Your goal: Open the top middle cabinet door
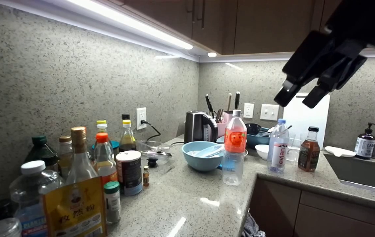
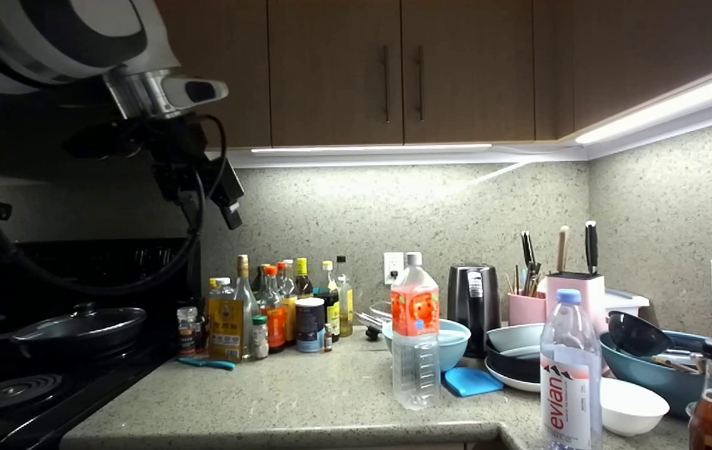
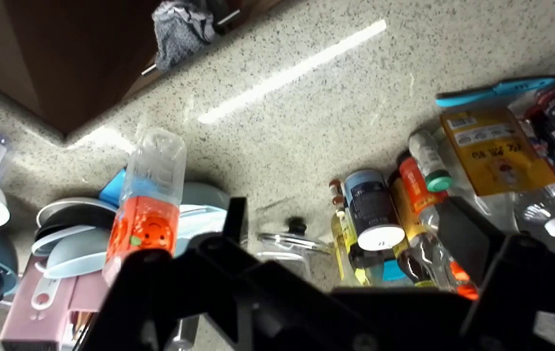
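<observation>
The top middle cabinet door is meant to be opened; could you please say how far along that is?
Done: no opening shows yet; the flat, dark brown wooden top middle cabinet door looks shut, flush with the matching door beside it. In hand: nothing; the black two-fingered tool stands open, apart from the slim, dark vertical bar handle. Left: reaching and probably gripping that handle, then swinging the door open.

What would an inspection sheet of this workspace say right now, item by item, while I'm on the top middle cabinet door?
Surface: speckled countertop, streaked with reflected light.
Job's things: top middle cabinet door shut; slim vertical handle untouched.
Clutter: smiley-labelled bottle and evian bottle upright; bottle cluster.
End effector: open; nothing seen in its grip.
Cables: dark cable looping below the arm; black plug in wall outlet.
Surroundings: lidded pan on stove; sink; lit strip light.
</observation>
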Tool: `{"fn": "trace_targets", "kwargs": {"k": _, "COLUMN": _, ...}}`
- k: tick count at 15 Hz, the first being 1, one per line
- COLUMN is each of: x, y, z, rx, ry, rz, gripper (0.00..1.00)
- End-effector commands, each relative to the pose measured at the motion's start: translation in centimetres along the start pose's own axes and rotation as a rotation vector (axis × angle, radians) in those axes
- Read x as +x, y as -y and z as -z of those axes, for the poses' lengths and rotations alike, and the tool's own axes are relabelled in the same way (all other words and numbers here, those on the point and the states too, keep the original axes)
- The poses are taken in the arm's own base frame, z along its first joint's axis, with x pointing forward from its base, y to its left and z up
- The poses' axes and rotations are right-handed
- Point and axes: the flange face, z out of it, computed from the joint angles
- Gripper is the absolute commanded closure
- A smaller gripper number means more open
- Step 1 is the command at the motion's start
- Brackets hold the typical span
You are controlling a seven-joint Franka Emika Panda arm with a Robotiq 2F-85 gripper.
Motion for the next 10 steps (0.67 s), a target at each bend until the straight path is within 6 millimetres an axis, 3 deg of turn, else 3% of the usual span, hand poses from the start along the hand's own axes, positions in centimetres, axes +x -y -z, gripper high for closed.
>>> {"fn": "trace_targets", "kwargs": {"k": 1, "x": -0.6, "y": 0.1, "z": 0.8, "rx": -0.004, "ry": -0.025, "rz": -0.003, "gripper": 0.00}}
{"fn": "trace_targets", "kwargs": {"k": 3, "x": -0.8, "y": 0.0, "z": 0.7, "rx": -0.008, "ry": -0.046, "rz": -0.031, "gripper": 0.00}}
{"fn": "trace_targets", "kwargs": {"k": 7, "x": 3.8, "y": 0.0, "z": 1.2, "rx": 0.029, "ry": -0.211, "rz": -0.209, "gripper": 0.00}}
{"fn": "trace_targets", "kwargs": {"k": 10, "x": 8.2, "y": 1.0, "z": 3.3, "rx": 0.041, "ry": -0.370, "rz": -0.288, "gripper": 0.00}}
